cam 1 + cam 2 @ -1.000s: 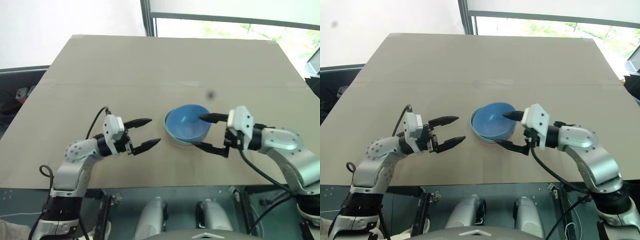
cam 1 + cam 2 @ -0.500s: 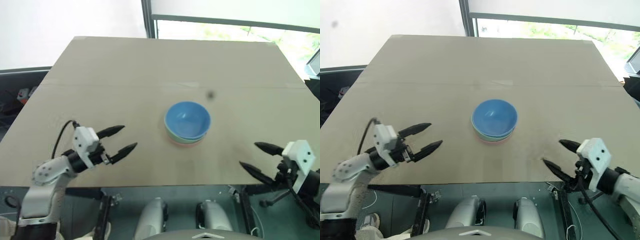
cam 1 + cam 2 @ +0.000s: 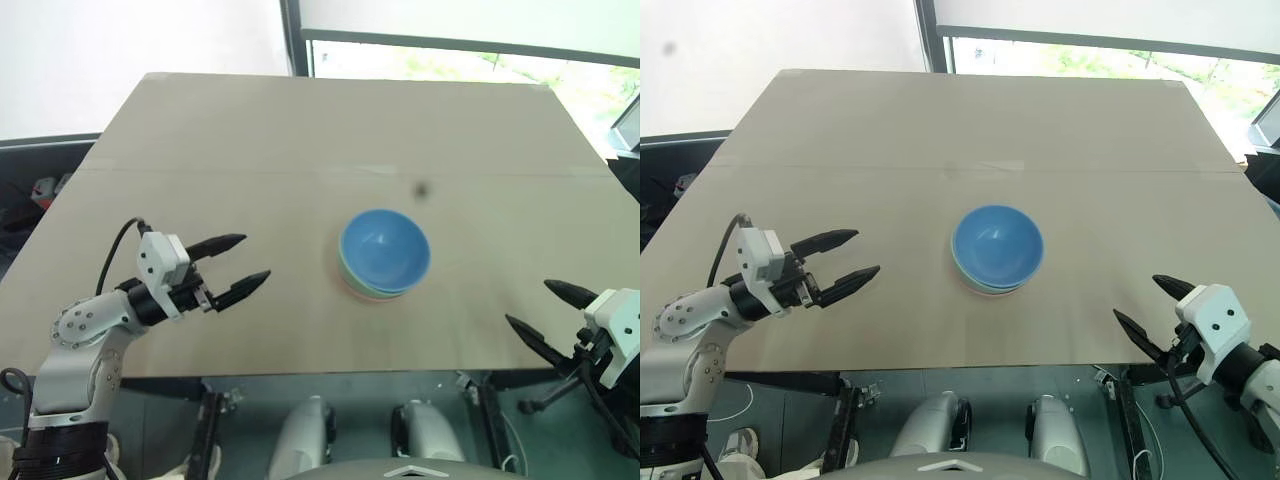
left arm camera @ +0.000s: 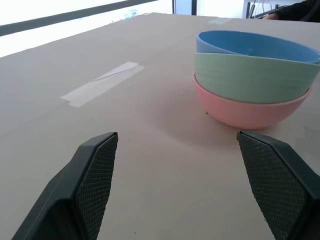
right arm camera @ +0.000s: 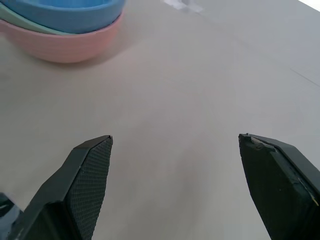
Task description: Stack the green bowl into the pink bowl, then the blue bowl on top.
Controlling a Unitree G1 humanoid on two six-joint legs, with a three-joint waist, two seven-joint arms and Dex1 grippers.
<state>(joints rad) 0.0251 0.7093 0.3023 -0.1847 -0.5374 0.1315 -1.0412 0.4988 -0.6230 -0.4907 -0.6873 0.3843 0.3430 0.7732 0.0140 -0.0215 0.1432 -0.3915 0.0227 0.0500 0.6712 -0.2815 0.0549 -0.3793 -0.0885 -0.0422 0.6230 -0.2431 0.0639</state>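
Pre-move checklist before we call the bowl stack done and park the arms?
1. Blue bowl on top: ok.
2. Green bowl nested in pink bowl: ok.
3. Stack sits level: not ok, the upper bowls sit slightly tilted in the left wrist view.
4. Left gripper open, holding nothing: ok.
5. Right gripper open, apart from the stack: ok.
6. Stack well inside the table edges: ok.

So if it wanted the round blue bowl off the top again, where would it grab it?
Probably by the rim of the round, smooth blue bowl, one finger inside and one outside, coming from above. It sits nested in the mint-green bowl over the salmon-pink bowl, so little more than its rim is exposed.
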